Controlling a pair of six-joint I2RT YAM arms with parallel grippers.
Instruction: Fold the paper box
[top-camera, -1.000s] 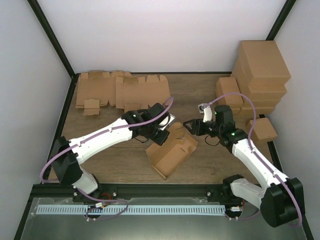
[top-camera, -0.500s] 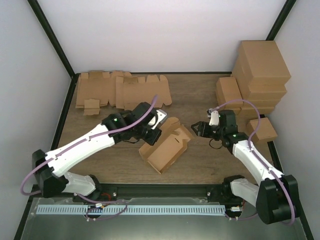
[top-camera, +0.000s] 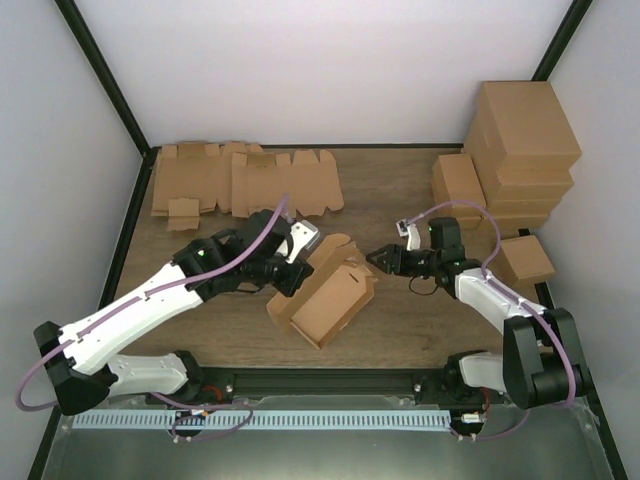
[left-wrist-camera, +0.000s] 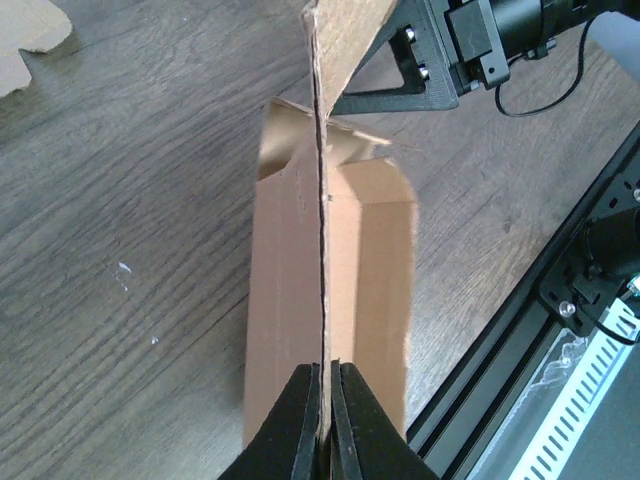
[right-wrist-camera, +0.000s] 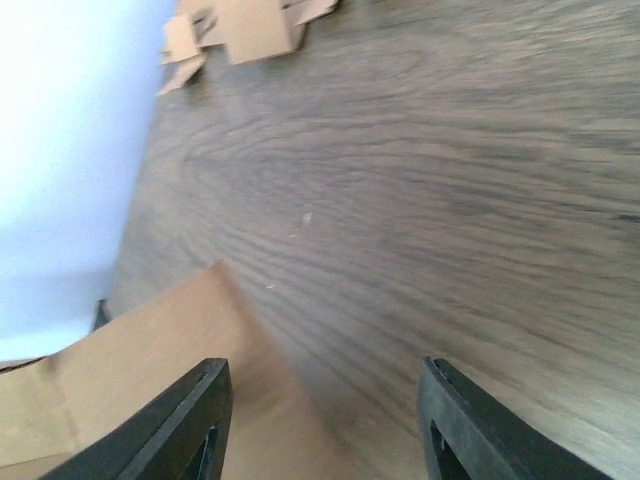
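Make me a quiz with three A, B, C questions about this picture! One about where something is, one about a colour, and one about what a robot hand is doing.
1. Where do the flat cardboard sheets lie?
A) at the far left of the table
B) at the near right corner
C) right in the middle

2. What colour is the cable on each arm?
A) green
B) purple
C) orange

3. What are the jaws of the left gripper doing?
A) wide open over bare wood
B) shut on a wall of the paper box
C) shut on a cable

Answers:
1 A: in the top view they lie on the left side, by the back wall.
2 B: purple loops run along both arms.
3 B: the left wrist view shows the jaws pinching the cardboard edge.
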